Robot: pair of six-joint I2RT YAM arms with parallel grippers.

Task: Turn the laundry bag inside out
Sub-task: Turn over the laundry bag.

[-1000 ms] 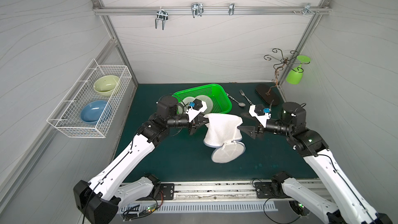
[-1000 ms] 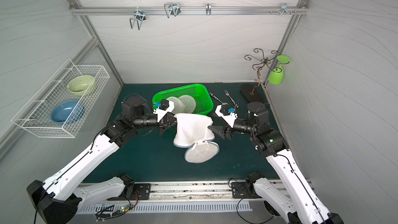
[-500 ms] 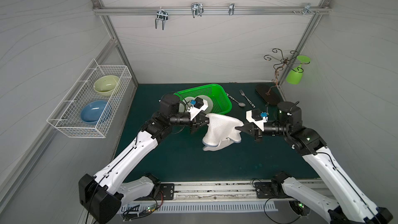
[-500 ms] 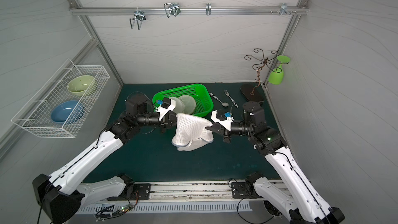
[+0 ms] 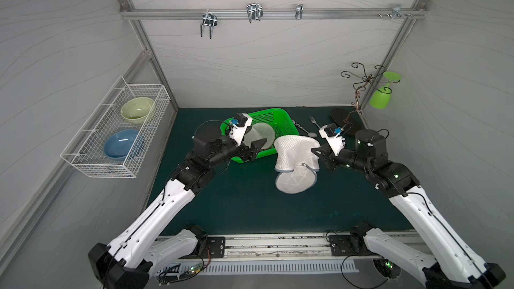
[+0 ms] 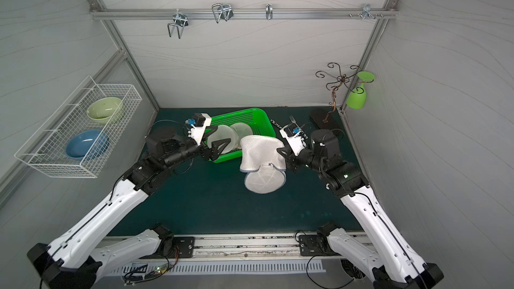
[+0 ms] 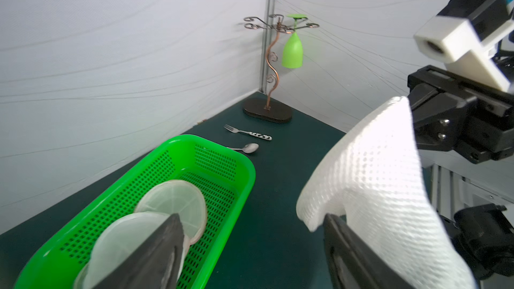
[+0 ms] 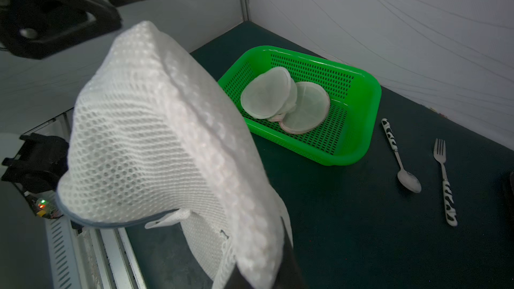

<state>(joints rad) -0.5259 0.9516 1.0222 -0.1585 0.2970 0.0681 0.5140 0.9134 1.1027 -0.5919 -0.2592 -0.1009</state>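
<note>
Whereas a second ago the left gripper (image 5: pixel 254 150) pinched the near rim of the laundry bag (image 5: pixel 296 151) and the right one stood open beside it, the hold has now swapped sides. The left jaws are spread and drawn back over the corner of the green basket (image 5: pixel 278 115). The right gripper (image 5: pixel 317 153) is clamped on the bag's far edge. The bag hangs from that single pinch, upper part lifted and folded over, lower round panel (image 5: pixel 294 182) hanging above the mat (image 5: pixel 236 198). Judgement: a hand-over, freeing the left arm to take a new hold, probably inside the mouth or on the bottom panel; the turning itself looks unfinished. Both top views give the overall lie: bag between the arms, clear of the basket, left gripper near but apart. Left wrist view adds that nothing sits between the left fingers (image 7: pixel 155 248); one finger shows just in front of the bag's corner (image 7: pixel 375 176), contact cannot be told. Right wrist view alone shows the grey-blue bound edge (image 8: pixel 111 222) and a second mesh layer beneath it, fabric draped over and mostly hiding the right jaws. It also shows round mesh discs (image 8: pixel 267 98) in the basket, with spoon (image 8: pixel 403 168) and fork (image 8: pixel 445 179) well apart.
</note>
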